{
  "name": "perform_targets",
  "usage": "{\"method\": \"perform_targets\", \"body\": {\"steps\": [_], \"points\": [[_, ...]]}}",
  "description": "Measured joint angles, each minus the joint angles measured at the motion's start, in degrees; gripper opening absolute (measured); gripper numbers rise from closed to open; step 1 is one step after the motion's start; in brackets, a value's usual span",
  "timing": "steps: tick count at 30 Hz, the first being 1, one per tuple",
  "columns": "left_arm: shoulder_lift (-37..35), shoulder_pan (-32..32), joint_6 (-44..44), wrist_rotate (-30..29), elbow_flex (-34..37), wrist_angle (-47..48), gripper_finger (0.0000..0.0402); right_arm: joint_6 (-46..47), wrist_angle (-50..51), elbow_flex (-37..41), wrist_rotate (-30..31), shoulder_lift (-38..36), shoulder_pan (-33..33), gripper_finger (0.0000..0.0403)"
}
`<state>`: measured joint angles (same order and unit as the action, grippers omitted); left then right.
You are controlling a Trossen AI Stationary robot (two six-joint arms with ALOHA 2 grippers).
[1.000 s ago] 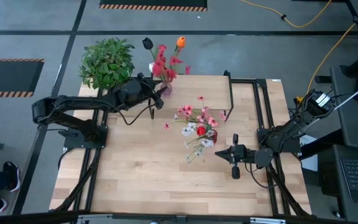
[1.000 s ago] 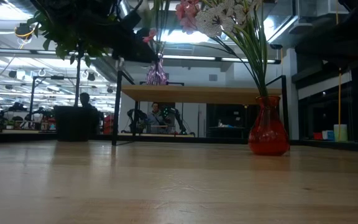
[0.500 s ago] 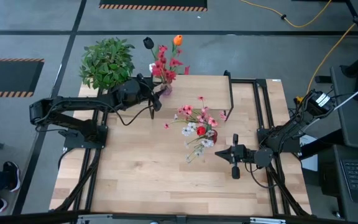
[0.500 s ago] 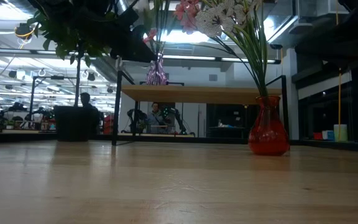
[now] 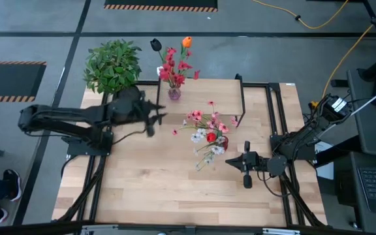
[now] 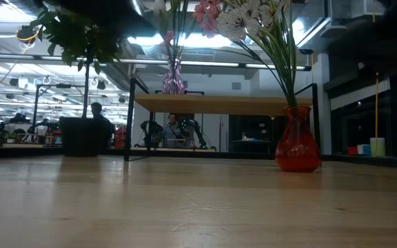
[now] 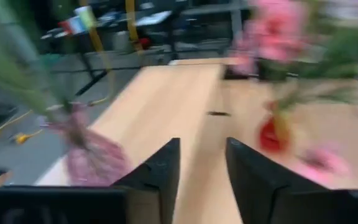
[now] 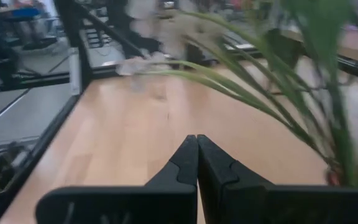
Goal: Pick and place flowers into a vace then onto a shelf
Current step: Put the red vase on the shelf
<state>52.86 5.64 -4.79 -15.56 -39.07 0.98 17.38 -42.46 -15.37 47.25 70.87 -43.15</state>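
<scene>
Table [image 5: 149, 189], largest thing here, carries the shelf [image 5: 207, 91] at its far edge, ahead of both grippers.

Purple vase [image 5: 174, 93] stands on the shelf top at its corner, just ahead of the left gripper [image 5: 152, 119] and to one side, apart from it. Red and pink flowers [image 5: 173, 67] stand tall in it. Top-heavy by the look; a brush from the arm could tip it off the edge.

Red vase [image 6: 297, 142] on the table, just ahead of the right gripper [image 5: 230, 161], holds pink and white flowers [image 5: 204, 124]; some lean out toward that gripper. A forward move could snag stems and drag the vase over.

Left gripper: fingers [image 7: 157, 171] spread, nothing between them. Right gripper: fingers [image 8: 182, 165] pressed together, empty, well above the table. It would need to spread before any grasp, else it simply shoves the glass.
</scene>
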Motion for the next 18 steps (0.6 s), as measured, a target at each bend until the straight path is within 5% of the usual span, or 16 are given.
{"method": "perform_targets", "body": {"steps": [8,18], "points": [[-10.02,-14.63,4.59,-1.89,8.79,-0.84,0.001,-5.19,1.86,-3.15,-0.86,0.0,-4.01,0.0],[-16.72,-23.88,5.06,-5.17,20.45,-9.42,0.0002,-0.9,3.49,-3.31,-0.03,-0.01,-6.08,0.0]]}}
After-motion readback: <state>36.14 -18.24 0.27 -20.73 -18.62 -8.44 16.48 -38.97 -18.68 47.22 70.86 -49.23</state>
